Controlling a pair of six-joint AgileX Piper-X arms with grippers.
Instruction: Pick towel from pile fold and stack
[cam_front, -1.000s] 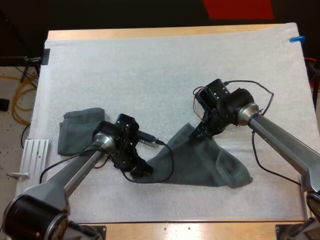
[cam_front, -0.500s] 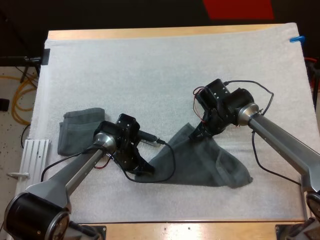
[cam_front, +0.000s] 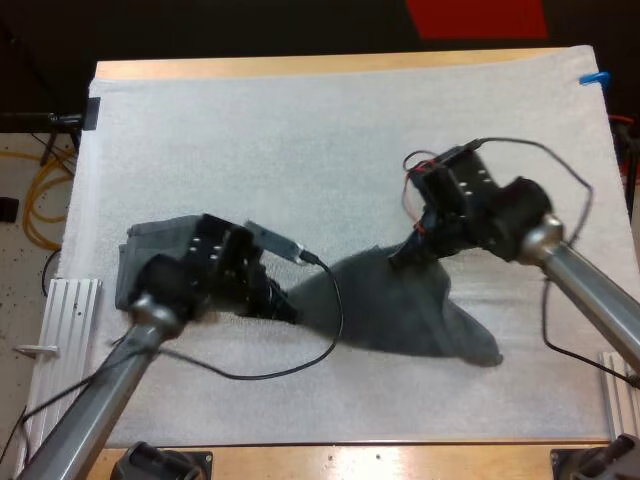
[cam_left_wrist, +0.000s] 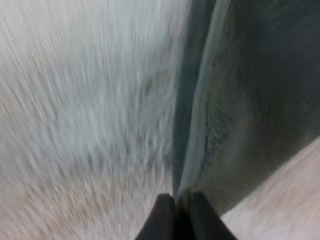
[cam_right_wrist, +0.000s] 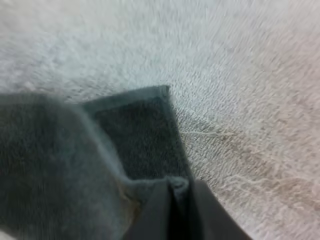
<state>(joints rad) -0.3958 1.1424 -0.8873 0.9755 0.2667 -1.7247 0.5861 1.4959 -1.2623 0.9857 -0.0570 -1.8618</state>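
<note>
Your left gripper (cam_front: 283, 303) and right gripper (cam_front: 402, 256) each pinch an edge of the loose towel (cam_front: 410, 320), lifted toward five o'clock above the mat (cam_front: 300, 130); one folded towel (cam_front: 145, 240) sits at nine o'clock; folding looks barely begun, stacking left.

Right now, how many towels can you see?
2. One towel is held between the left gripper and right gripper; a folded towel lies at the mat's left.

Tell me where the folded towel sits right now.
In the high view the folded towel lies on the left side of the white mat, partly behind my left arm, left of the spread towel.
</note>
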